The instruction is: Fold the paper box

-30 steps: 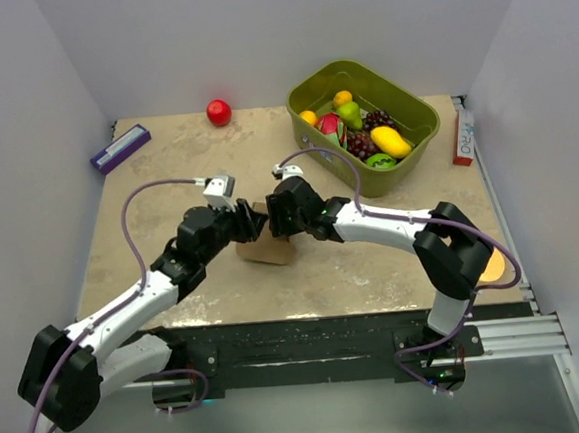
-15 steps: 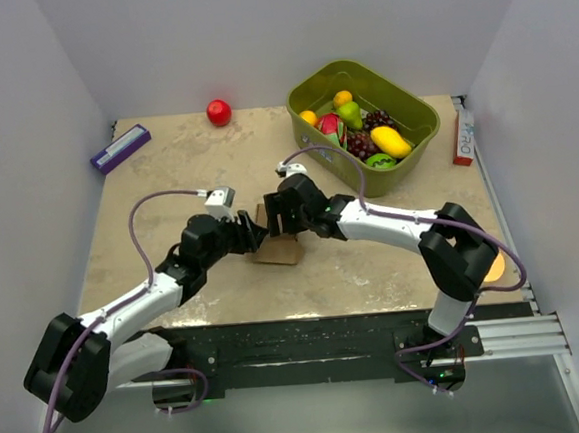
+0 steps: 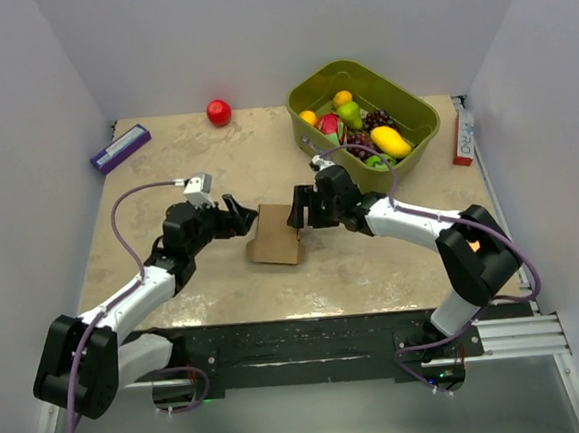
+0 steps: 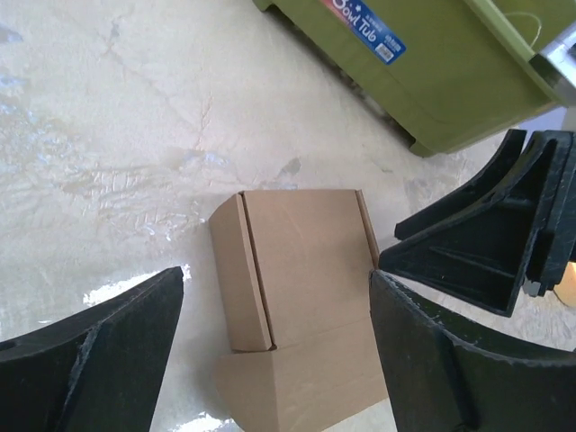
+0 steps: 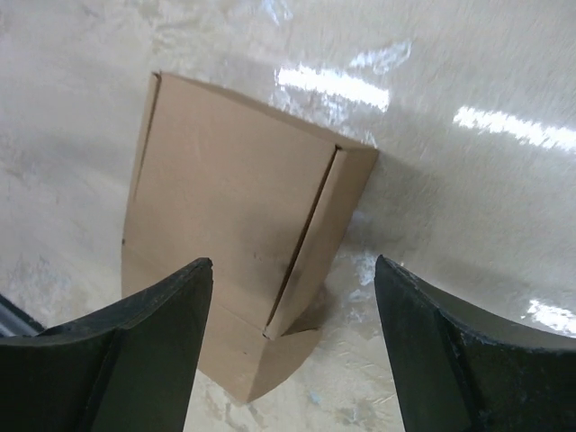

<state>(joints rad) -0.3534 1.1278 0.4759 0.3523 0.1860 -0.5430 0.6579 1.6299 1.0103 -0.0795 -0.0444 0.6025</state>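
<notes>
The paper box (image 3: 276,235) is plain brown cardboard, folded into a low closed shape, and rests on the table between my two grippers. It shows in the left wrist view (image 4: 306,288) and in the right wrist view (image 5: 225,261). My left gripper (image 3: 239,216) is open and empty just left of the box, apart from it. My right gripper (image 3: 297,214) is open and empty at the box's right edge. In the left wrist view the right gripper's black fingers (image 4: 486,243) stand beside the box.
A green bin (image 3: 362,120) of toy fruit stands at the back right. A red ball (image 3: 219,112) lies at the back, a purple-and-white flat box (image 3: 121,148) at the back left, and a red-and-white slim box (image 3: 462,138) at the right edge.
Both grippers have let go of the box and pulled back, the left to the left and the right to the right. The box now lies free on the table.
</notes>
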